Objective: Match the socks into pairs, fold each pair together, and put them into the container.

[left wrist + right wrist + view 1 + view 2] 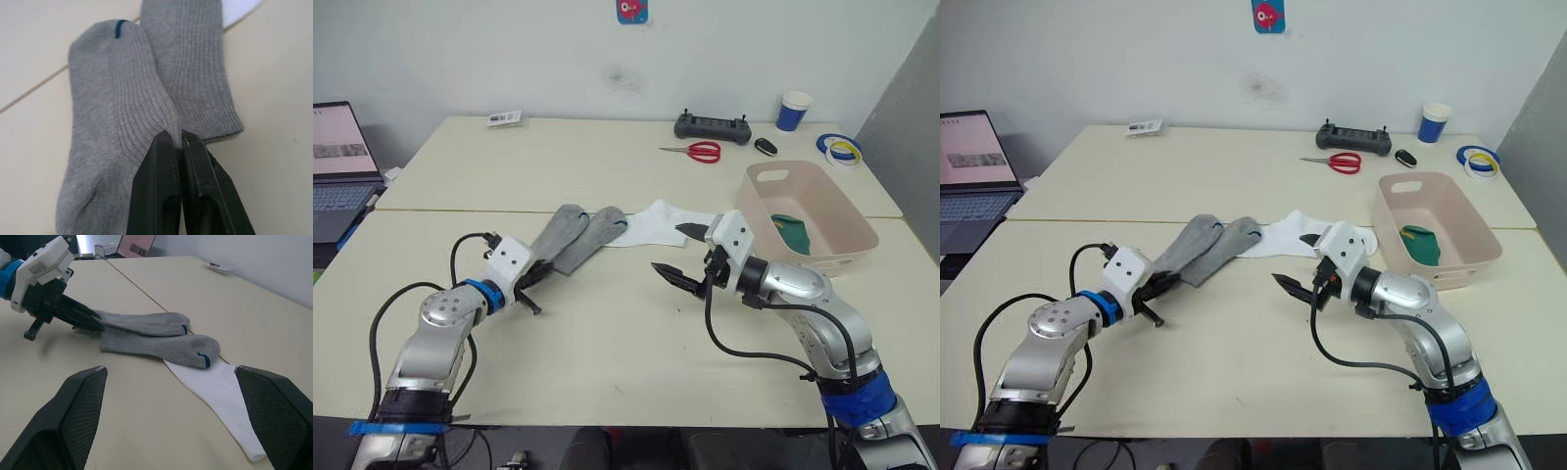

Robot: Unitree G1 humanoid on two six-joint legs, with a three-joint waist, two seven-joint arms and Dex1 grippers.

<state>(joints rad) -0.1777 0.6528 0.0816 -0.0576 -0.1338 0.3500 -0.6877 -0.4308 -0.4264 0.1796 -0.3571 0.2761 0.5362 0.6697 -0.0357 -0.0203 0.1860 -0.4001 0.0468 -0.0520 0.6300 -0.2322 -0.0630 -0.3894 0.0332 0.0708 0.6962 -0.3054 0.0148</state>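
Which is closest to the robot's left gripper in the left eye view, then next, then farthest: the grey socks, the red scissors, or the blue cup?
1. Grey socks: pinched in the left gripper.
2. Red scissors: mid-table, toward the far edge.
3. Blue cup: far right corner.

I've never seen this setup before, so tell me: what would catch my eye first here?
Mid-table, the left gripper has its jaws shut on the cuff of one of two grey socks lying side by side. Just beyond them lie two white socks, with the right gripper hovering open near them. A green sock already sits in the pink tub at the right.
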